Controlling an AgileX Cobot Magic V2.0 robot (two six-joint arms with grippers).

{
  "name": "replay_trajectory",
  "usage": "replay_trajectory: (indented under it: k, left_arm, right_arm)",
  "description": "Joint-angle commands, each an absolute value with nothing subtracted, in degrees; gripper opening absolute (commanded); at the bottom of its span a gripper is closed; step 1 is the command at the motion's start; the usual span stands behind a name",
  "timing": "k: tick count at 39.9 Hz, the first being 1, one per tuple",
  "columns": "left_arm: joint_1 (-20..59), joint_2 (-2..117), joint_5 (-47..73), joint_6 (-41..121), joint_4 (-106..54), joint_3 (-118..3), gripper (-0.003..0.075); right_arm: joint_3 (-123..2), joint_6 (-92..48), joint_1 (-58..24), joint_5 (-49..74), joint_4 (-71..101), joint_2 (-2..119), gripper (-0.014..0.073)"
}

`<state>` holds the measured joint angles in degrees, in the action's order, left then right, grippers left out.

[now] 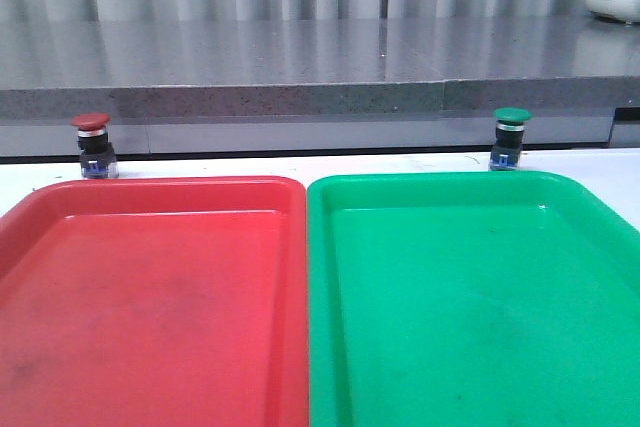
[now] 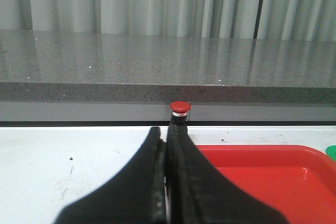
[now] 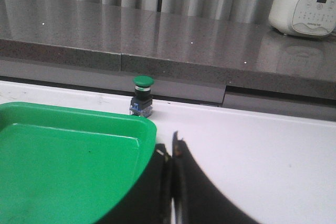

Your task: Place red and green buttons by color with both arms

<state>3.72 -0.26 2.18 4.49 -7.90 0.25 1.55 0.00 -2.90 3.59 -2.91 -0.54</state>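
Nothing is sorted yet: the red button (image 1: pixel 92 145) stands at upper left behind the red tray (image 1: pixel 150 287), the green button (image 1: pixel 510 137) at upper right behind the green tray (image 1: pixel 470 297), and both the left gripper (image 2: pixel 166 182) and the right gripper (image 3: pixel 172 182) are pressed together, empty.

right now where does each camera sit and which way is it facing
Front: looks forward over the red tray and green tray at both buttons; no arm shows.
Left wrist: low over the table, facing the red button; the shut left gripper shows.
Right wrist: faces the green button; the shut right gripper shows.
Each wrist view shares its button and tray with front.
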Motion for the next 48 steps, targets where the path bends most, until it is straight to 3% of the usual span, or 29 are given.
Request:
replay_trajectory:
  k: [1, 31, 39, 48]
  left_arm:
    - [4.1, -1.2, -2.8, 3.9, -8.2, 1.6, -0.002]
    - [4.1, -1.2, -5.7, 3.9, -8.2, 0.5, -0.002]
    - [4.1, -1.0, -2.8, 3.9, -8.2, -10.0, -0.002]
    - [4.1, 5.7, 12.5, 3.9, -8.2, -29.3, -0.002]
  right_arm:
    - [1.2, -0.6, -2.6, -0.8, -2.8, -1.5, -0.0069]
    - [0.3, -0.5, -2.6, -7.4, -2.7, -1.5, -0.0069]
    - [-9.7, -0.5, -2.6, 0.0, -2.7, -1.4, -0.0069]
    - [-24.4, -0.6, -2.6, 13.7, -2.7, 3.6, -0.0069]
